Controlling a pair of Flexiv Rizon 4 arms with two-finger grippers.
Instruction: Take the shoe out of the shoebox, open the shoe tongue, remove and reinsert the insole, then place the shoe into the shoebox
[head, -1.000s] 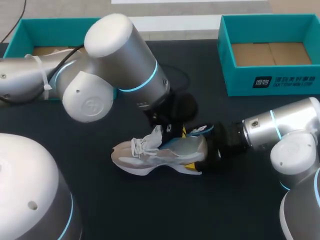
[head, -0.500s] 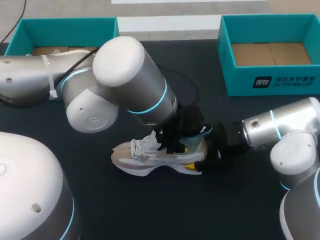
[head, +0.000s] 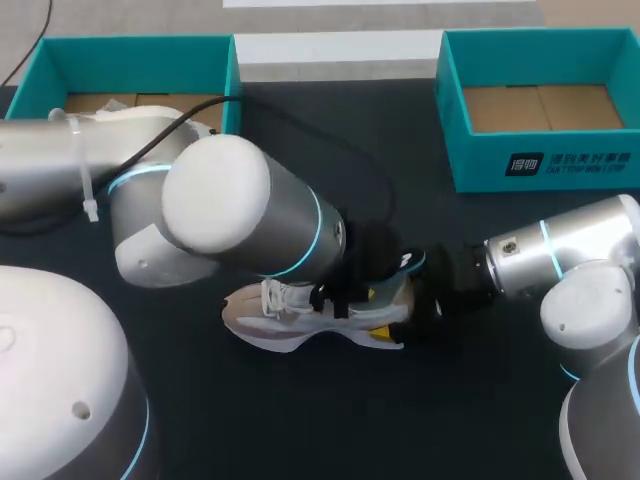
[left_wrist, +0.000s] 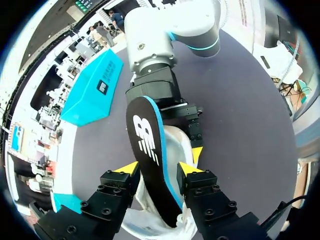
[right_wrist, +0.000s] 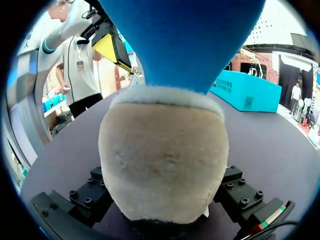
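A grey-and-white shoe stands upright on the dark table, toe pointing left. My right gripper is shut on its heel; in the right wrist view the beige heel fills the space between the black fingers. A black insole with a blue edge slants out of the shoe's opening, its front end inside the shoe. My left gripper is over the shoe's middle, and its yellow tips stand apart on either side of the insole. The insole's blue underside rises above the heel.
A teal shoebox stands open at the table's back right. A second teal box is at the back left, behind my left arm. A black cable trails across the table behind the shoe.
My left arm has turned a little over the shoe. Its fingers have spread from a tight pinch. The right arm and the shoe have stayed put.
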